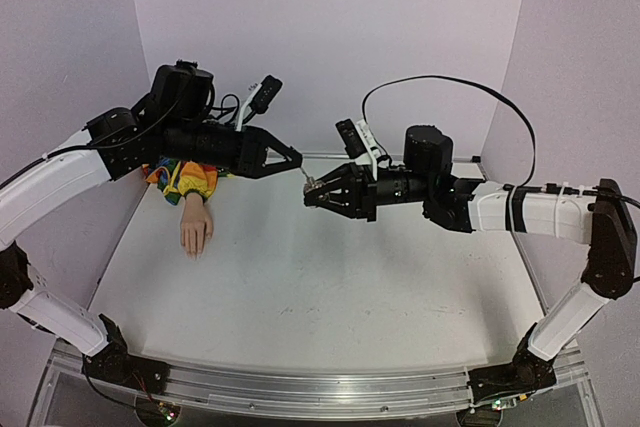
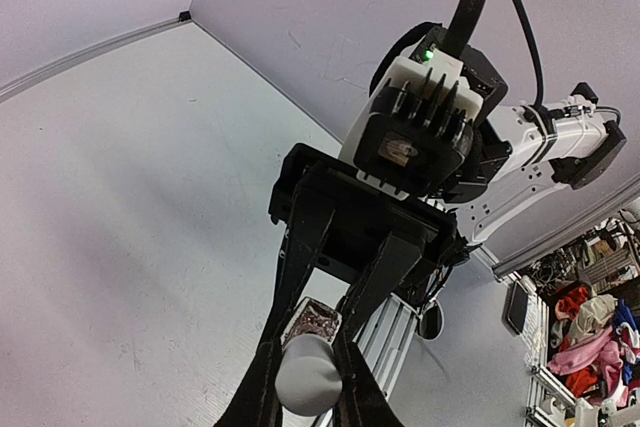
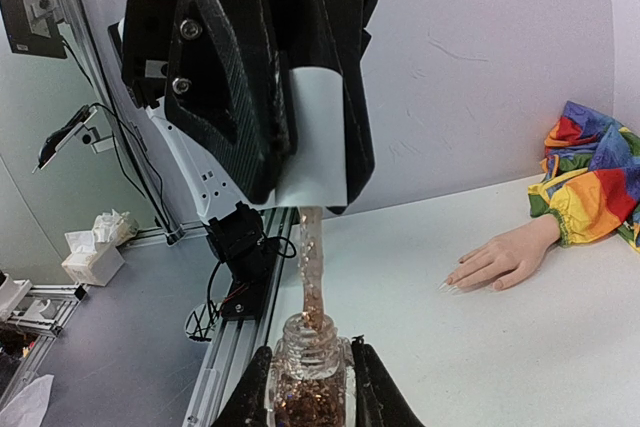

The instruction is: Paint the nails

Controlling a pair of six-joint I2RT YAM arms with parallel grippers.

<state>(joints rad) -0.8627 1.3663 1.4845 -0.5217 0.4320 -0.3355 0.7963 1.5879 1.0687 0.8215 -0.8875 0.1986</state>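
Observation:
The pale mannequin hand (image 1: 196, 227) lies palm down at the back left, its rainbow sleeve (image 1: 185, 179) behind it. In the right wrist view the hand (image 3: 505, 257) shows its tiny nails (image 3: 455, 283) at the fingertips. My right gripper (image 1: 312, 190) (image 3: 312, 367) is shut on a small clear bottle of glitter polish (image 3: 312, 377), held in the air. My left gripper (image 1: 298, 159) (image 2: 308, 357) is shut on the white cap (image 2: 308, 375) (image 3: 315, 162). The cap's brush wand (image 3: 311, 267) reaches down into the bottle's neck. Both grippers meet to the right of the hand.
The white table (image 1: 330, 287) has walls behind and at both sides. A metal rail (image 1: 320, 387) runs along the near edge. A cable (image 1: 470, 87) loops above the right arm.

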